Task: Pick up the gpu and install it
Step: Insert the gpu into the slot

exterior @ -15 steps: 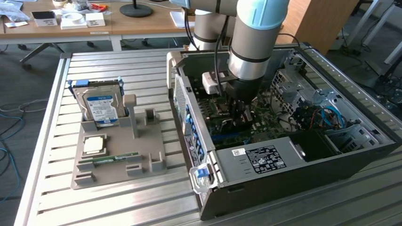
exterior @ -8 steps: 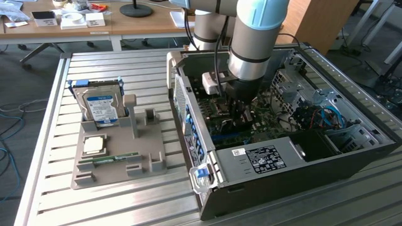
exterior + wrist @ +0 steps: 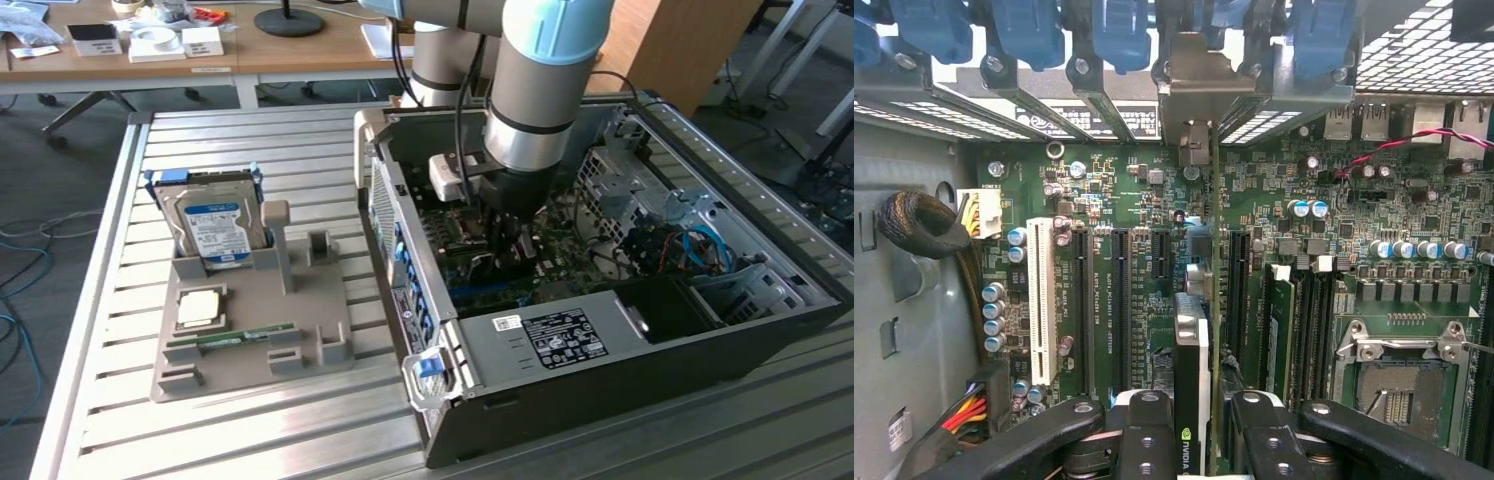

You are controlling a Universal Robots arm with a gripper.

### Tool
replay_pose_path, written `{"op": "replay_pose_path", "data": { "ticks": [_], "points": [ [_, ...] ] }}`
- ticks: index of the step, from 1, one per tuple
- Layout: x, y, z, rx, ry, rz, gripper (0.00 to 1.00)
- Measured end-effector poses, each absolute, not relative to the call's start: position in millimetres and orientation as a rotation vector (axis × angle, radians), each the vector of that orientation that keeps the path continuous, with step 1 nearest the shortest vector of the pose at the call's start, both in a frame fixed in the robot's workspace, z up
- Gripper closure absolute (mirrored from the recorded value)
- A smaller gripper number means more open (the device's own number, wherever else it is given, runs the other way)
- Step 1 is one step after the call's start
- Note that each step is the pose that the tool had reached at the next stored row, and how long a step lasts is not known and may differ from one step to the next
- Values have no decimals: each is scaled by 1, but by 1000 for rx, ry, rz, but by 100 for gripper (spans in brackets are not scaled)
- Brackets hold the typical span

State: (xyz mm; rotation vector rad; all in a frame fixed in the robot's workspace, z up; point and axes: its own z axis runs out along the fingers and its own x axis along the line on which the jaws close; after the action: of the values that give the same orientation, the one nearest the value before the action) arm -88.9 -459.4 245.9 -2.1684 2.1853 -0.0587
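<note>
Claw (image 3: 1199,418) clamps the gpu (image 3: 1191,340) edge-on, its green logo showing, between the motherboard's (image 3: 1134,190) black slots.

Slatted metal table (image 3: 240,440); wooden desk (image 3: 320,52); grey floor (image 3: 54,170)
</note>
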Motion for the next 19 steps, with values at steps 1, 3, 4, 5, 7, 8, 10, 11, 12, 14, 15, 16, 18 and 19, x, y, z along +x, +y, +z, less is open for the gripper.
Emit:
{"op": "replay_pose_path", "data": {
  "ticks": [1,3,4,5,7,8,10,11,12,14,15,16,18,19],
  "points": [
    [-89,-459,246,-2168,2185,-59,73],
    [-89,-459,246,-2168,2185,-59,73],
    [-89,-459,246,-2168,2185,-59,73],
    [-89,-459,246,-2168,2185,-59,73],
    [-89,-459,245,-2168,2185,-59,73],
    [-89,-459,245,-2169,2185,-59,73],
    [-89,-459,245,-2169,2185,-59,73],
    [-90,-459,244,-2169,2185,-59,73],
    [-90,-459,244,-2168,2185,-59,73],
    [-90,-459,244,-2168,2185,-59,73],
    [-90,-459,244,-2168,2185,-59,73],
    [-90,-459,243,-2168,2185,-59,73],
    [-90,-459,243,-2168,2185,-59,73],
    [-90,-459,243,-2168,2185,-59,73]
  ]
}}
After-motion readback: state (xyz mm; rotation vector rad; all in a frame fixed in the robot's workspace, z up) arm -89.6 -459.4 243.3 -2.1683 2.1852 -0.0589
